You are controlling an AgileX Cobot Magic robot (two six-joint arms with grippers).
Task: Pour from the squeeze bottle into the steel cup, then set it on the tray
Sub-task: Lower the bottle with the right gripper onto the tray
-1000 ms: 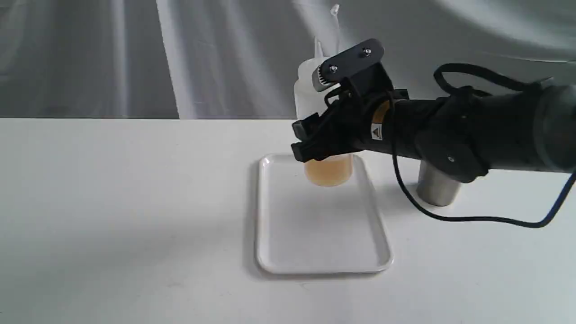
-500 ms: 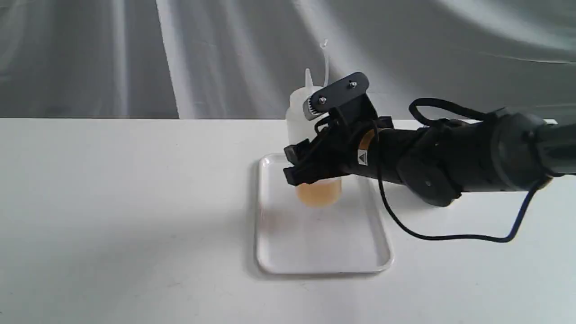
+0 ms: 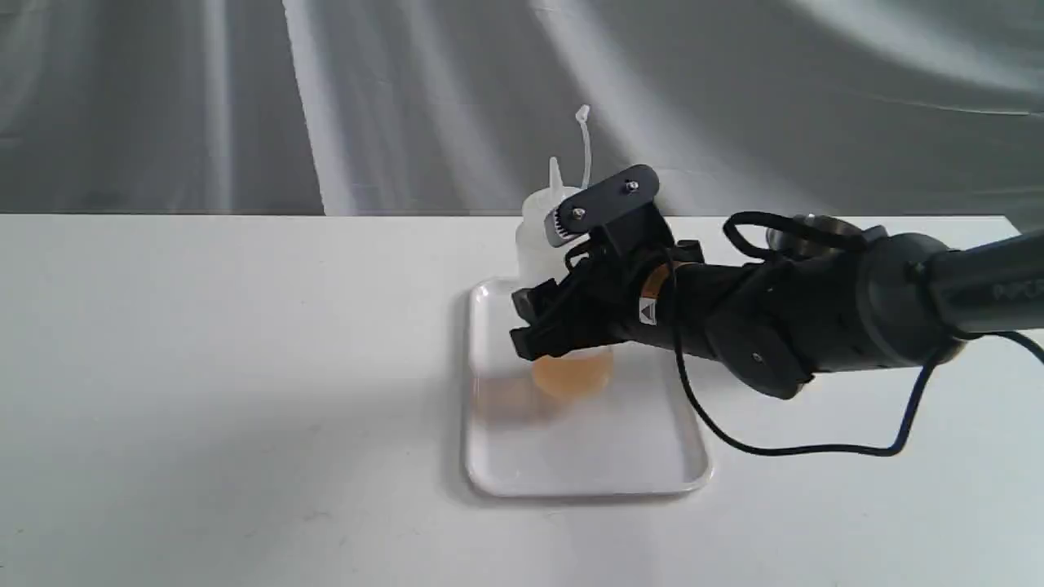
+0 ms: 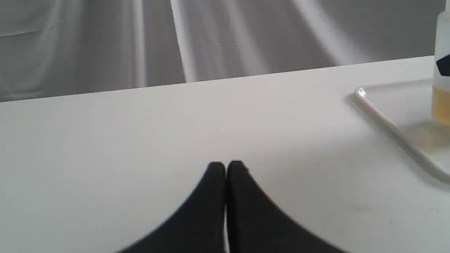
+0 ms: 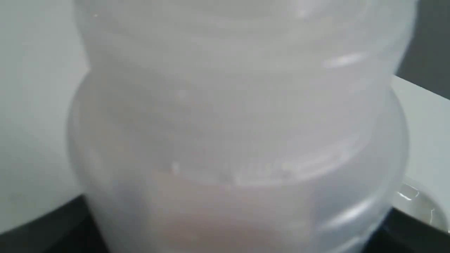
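Note:
The squeeze bottle (image 3: 545, 236), translucent white with amber liquid low inside, stands upright over the far half of the white tray (image 3: 571, 456); its base is at or just above the tray floor. My right gripper (image 3: 563, 330) is shut on the bottle's middle, and the bottle (image 5: 239, 133) fills the right wrist view. The nozzle and its cap strap point upward. Only the rim of the steel cup (image 3: 803, 224) shows behind the right arm. My left gripper (image 4: 225, 168) is shut and empty above bare table, left of the tray (image 4: 386, 123); the bottle (image 4: 441, 91) shows at that view's edge.
The right arm (image 3: 816, 318) stretches in from the right, low over the table, with a black cable (image 3: 816, 448) looping down to the tabletop. A grey draped cloth (image 3: 245, 106) hangs behind the table's far edge.
The right arm has lowered the bottle from well above the tray down to it, shifting slightly left. The steel cup, only its lower part seen below the arm before, is now mostly hidden behind the arm.

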